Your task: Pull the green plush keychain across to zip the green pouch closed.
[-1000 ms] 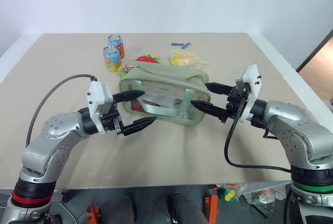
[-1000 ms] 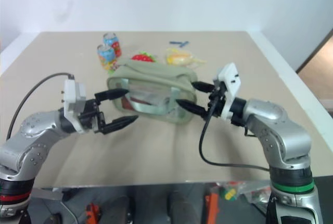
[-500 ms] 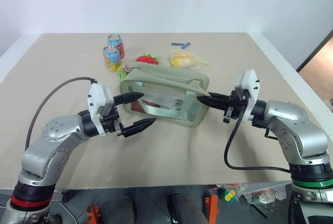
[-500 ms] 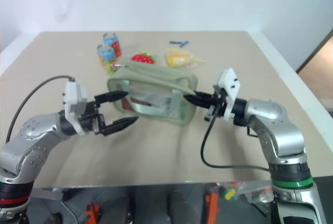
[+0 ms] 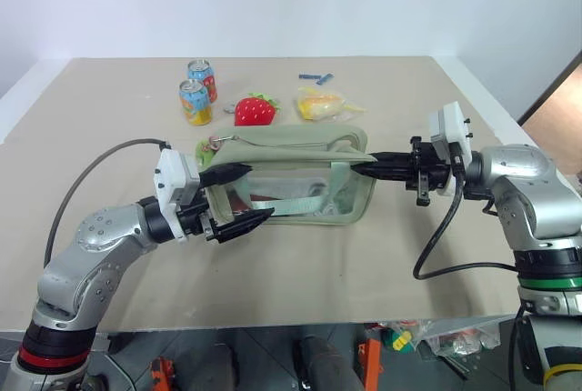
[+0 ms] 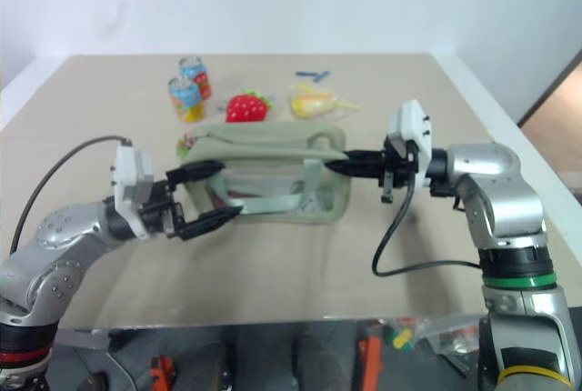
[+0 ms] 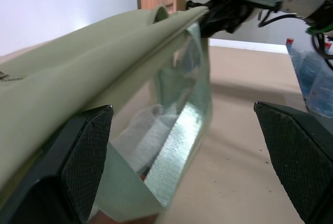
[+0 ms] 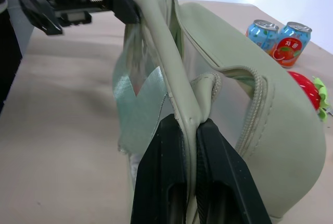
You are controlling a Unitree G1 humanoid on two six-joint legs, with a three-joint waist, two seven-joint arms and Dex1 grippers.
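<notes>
The green pouch (image 5: 300,182) stands upright on the table, its zippered top (image 8: 234,94) facing up. My right gripper (image 5: 362,169) is shut on the top seam at the pouch's right end, with both fingers pinching the fabric edge (image 8: 190,125). My left gripper (image 5: 255,194) is open, and the pouch's left end (image 7: 104,83) sits between its two fingers (image 7: 88,146). The green plush keychain (image 5: 207,147) lies at the pouch's top left corner, just behind the left gripper's upper finger.
A red strawberry toy (image 5: 255,110) lies behind the pouch, with two drink cans (image 5: 195,102) to its left. To its right is a yellow packet (image 5: 318,102), and a small blue item (image 5: 316,77) lies farther back. The table's front edge (image 5: 291,323) is near the arms.
The right gripper shut on the pouch's right end and drew it rightward, turning the upright pouch straighter. The pouch's left end now lies between the open left fingers.
</notes>
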